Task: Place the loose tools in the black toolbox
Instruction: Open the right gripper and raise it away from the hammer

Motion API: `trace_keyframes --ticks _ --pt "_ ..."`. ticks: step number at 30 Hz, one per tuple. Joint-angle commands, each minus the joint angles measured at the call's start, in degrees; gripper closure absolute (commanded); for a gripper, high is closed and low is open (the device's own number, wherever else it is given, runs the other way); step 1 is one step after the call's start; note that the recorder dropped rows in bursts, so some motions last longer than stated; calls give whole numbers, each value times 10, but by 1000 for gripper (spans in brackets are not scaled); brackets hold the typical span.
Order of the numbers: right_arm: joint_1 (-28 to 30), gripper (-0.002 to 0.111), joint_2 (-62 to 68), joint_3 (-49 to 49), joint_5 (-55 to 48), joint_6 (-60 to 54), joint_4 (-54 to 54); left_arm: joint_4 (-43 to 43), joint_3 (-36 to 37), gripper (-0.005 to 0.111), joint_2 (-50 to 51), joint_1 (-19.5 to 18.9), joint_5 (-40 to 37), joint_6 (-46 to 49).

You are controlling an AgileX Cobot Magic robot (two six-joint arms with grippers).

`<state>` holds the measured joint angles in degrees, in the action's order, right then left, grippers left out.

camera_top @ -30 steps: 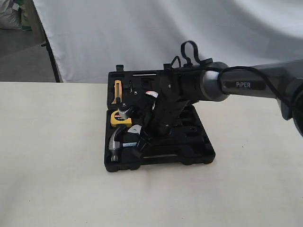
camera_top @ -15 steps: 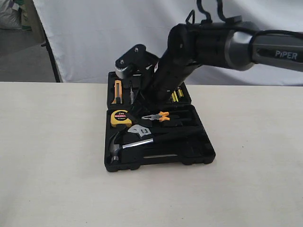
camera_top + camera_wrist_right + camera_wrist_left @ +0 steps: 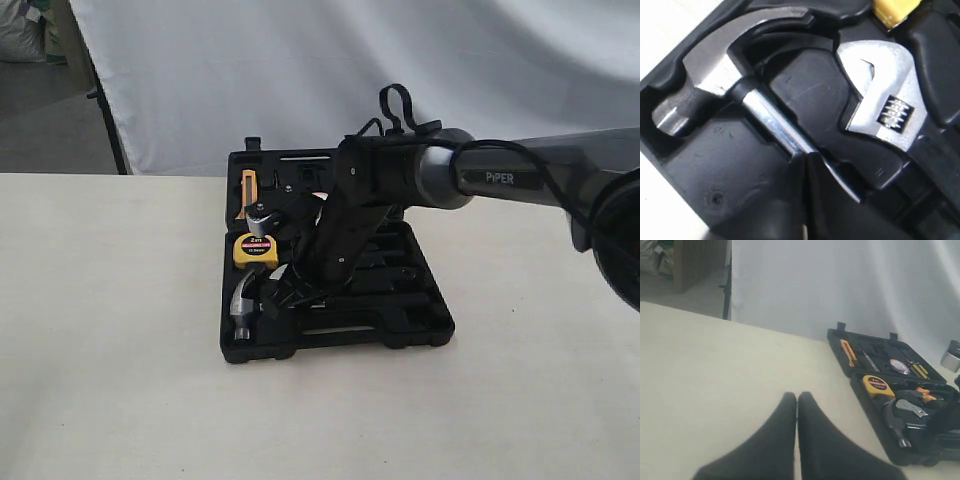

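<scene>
The right gripper (image 3: 283, 296), raised above the lid (image 3: 300, 163) half a second ago, has been lowered into the open black moulded-plastic toolbox (image 3: 400, 322) (set mid-table), jaws pressed together over the steel claw hammer (image 3: 715, 75). The left gripper (image 3: 797, 399) is held closed over the pale table (image 3: 715, 355).

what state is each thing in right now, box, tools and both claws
black toolbox, open, flat on the table
hammer, lying in its recess
wrench, in its recess beside the hammer
tape measure, seated in the box
knife, slotted in the far half
left claw, shut, over the table
right claw, shut, tips at the hammer shaft
</scene>
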<state>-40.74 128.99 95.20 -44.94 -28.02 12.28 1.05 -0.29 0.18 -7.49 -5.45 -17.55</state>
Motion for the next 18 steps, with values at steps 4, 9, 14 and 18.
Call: trace_keyframes --ticks 4,9,14,18 --pt "0 109 -89 -20 -26 2 -14 3 -2 106 -2 -15 4 -3" --pt "0 109 -172 -20 43 2 -7 3 -2 106 -2 -15 4 -3" --pt "0 109 -162 -20 72 2 -1 3 -2 106 -2 -15 4 -3" --pt "0 109 -88 -20 68 2 -1 3 -2 106 -2 -15 4 -3"
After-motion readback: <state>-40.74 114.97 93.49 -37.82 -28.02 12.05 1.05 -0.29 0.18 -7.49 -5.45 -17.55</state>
